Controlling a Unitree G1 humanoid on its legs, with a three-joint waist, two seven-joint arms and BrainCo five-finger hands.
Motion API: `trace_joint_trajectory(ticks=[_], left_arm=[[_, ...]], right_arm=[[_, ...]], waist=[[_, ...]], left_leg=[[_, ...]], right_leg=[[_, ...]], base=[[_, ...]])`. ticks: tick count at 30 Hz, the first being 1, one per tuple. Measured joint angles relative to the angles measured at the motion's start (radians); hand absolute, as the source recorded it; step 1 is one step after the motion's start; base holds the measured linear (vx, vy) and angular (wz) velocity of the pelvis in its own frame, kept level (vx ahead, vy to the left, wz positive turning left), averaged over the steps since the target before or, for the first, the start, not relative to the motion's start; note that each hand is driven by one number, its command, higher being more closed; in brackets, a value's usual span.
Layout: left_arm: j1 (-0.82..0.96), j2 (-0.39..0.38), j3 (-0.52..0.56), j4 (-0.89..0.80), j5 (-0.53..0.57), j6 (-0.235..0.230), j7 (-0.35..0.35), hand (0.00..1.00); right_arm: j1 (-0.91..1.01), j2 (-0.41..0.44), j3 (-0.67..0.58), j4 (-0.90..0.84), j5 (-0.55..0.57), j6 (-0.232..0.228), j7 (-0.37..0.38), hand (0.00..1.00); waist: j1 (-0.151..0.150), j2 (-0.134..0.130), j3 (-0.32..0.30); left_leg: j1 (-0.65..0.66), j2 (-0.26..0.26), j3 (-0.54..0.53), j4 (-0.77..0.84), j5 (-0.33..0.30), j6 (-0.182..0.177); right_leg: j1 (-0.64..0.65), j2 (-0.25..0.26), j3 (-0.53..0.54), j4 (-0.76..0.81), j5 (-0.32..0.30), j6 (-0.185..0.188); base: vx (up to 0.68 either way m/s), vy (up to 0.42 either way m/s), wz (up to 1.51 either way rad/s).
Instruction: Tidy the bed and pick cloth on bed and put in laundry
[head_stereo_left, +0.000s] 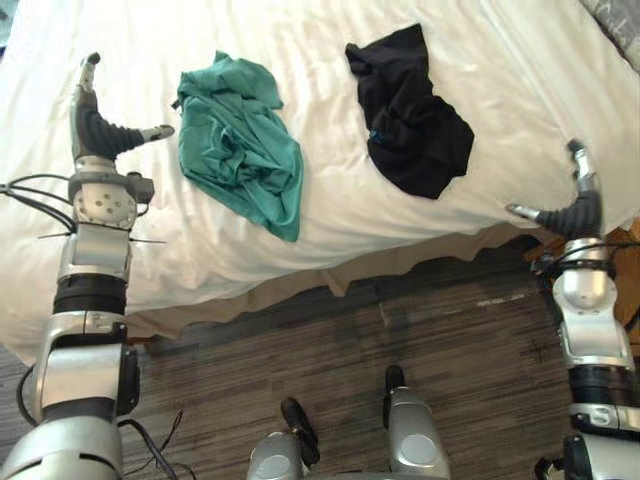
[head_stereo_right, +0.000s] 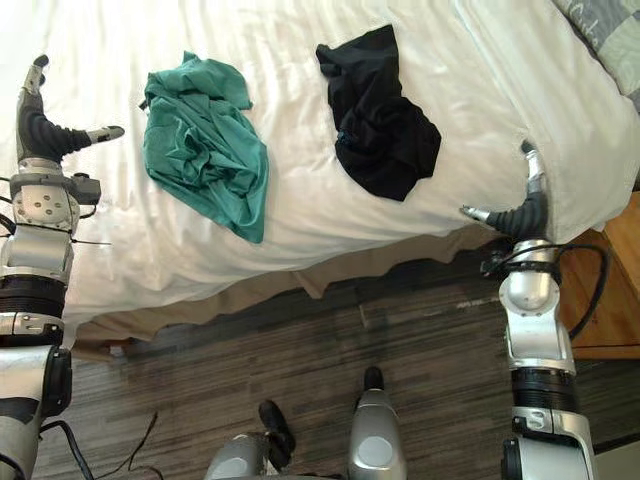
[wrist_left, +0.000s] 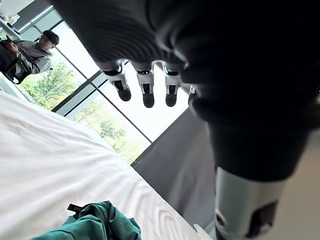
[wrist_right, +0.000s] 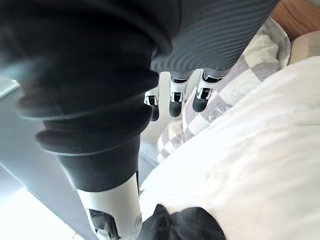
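Two garments are lying on the white bed (head_stereo_left: 330, 215): a crumpled teal shirt (head_stereo_left: 240, 150) toward the robot's left and a black garment (head_stereo_left: 410, 115) to its right, well apart from each other. The left hand (head_stereo_left: 100, 130) is hovering just beside the teal shirt, fingers straight, thumb spread, holding nothing. The right hand (head_stereo_left: 580, 208) is hanging at the bed's near right edge, fingers likewise extended and empty.

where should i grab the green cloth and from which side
Take the green cloth at its raised, crumpled middle, where the bunched folds give something to pinch; its lower tip looks flatter against the white bed. Come down from above on its left side, since the open left robot hand stands just beside it there.
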Motion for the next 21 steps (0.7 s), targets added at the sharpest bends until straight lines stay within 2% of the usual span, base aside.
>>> trace_joint_trajectory(ticks=[1, 3, 5, 6, 7, 8, 11, 13, 18, 21], left_arm=[[0.001, -0.005, 0.000, 0.000, 0.001, 0.001, 0.000, 0.00], [0.001, -0.004, 0.000, -0.011, 0.001, 0.001, 0.001, 0.00], [0.002, -0.003, 0.000, -0.017, 0.007, 0.001, 0.003, 0.00], [0.002, -0.003, -0.002, -0.017, 0.023, 0.002, 0.003, 0.00], [0.003, -0.004, -0.003, -0.017, 0.026, 0.004, 0.003, 0.00], [0.004, -0.005, -0.002, -0.016, 0.032, 0.009, 0.004, 0.00], [0.003, -0.027, -0.006, -0.017, 0.040, 0.013, 0.002, 0.00], [0.001, -0.028, -0.006, -0.017, 0.041, 0.013, 0.002, 0.00], [-0.005, -0.034, -0.039, -0.017, 0.055, 0.014, 0.001, 0.00], [-0.033, -0.061, -0.061, 0.005, 0.078, 0.019, 0.001, 0.00]], right_arm=[[0.000, 0.003, 0.001, 0.000, 0.000, 0.000, 0.000, 0.00], [-0.010, 0.006, -0.002, -0.006, 0.000, 0.000, -0.002, 0.00], [-0.015, 0.008, 0.003, -0.007, 0.000, 0.000, 0.001, 0.00], [-0.017, 0.006, 0.003, -0.007, 0.000, 0.000, 0.001, 0.00], [-0.019, 0.003, 0.003, -0.007, 0.000, 0.000, 0.001, 0.00], [-0.013, 0.019, 0.000, -0.008, 0.000, -0.001, 0.000, 0.00], [-0.012, 0.019, -0.008, -0.013, -0.009, -0.001, 0.000, 0.00], [-0.010, 0.028, -0.007, -0.014, -0.025, -0.001, 0.000, 0.00], [0.017, 0.039, -0.008, -0.026, -0.036, -0.002, 0.000, 0.00], [0.033, 0.041, -0.013, -0.030, -0.036, -0.002, -0.002, 0.00]], waist=[[-0.002, 0.000, 0.000], [0.003, -0.003, 0.001], [0.007, 0.001, 0.000], [0.007, 0.012, -0.002], [0.008, 0.024, -0.002], [0.013, 0.006, -0.004], [-0.005, 0.005, -0.004], [-0.018, 0.005, -0.004], [-0.019, 0.006, -0.004], [-0.020, 0.004, -0.003]], left_leg=[[-0.015, 0.002, -0.019, 0.021, 0.017, 0.004], [-0.054, -0.047, -0.103, -0.038, 0.000, -0.015], [-0.051, -0.122, -0.155, -0.236, 0.009, -0.030], [-0.028, -0.146, -0.152, -0.359, 0.044, -0.063], [-0.020, -0.143, -0.146, -0.401, 0.080, -0.058], [-0.006, -0.153, -0.119, -0.424, 0.114, -0.009], [0.001, -0.190, -0.110, -0.443, 0.117, 0.007], [0.011, -0.197, -0.112, -0.445, 0.117, 0.008], [0.025, -0.186, -0.112, -0.471, 0.120, 0.004], [-0.001, -0.192, -0.111, -0.487, 0.130, 0.006]], right_leg=[[0.004, 0.001, -0.003, 0.000, -0.001, -0.003], [-0.002, 0.000, 0.002, -0.015, 0.001, -0.020], [-0.014, 0.006, 0.014, -0.042, 0.017, -0.024], [-0.020, 0.022, 0.019, -0.048, 0.023, -0.015], [-0.024, 0.040, 0.023, -0.047, 0.026, -0.007], [-0.035, 0.037, 0.050, -0.042, 0.032, 0.004], [-0.026, 0.011, 0.050, -0.073, 0.043, 0.019], [0.000, 0.003, 0.043, -0.094, 0.045, 0.023], [0.016, 0.008, 0.023, -0.111, 0.045, 0.023], [-0.049, 0.002, 0.018, -0.042, 0.026, 0.019]], base=[[-0.04, -0.139, 0.19], [-0.04, -0.097, 0.05], [-0.02, 0.002, -0.17], [-0.01, 0.071, -0.31], [0.02, 0.136, -0.48], [0.05, 0.107, -0.38], [0.11, 0.101, -0.09], [0.10, 0.062, 0.09], [0.05, -0.005, 0.05], [-0.03, -0.009, 0.04]])
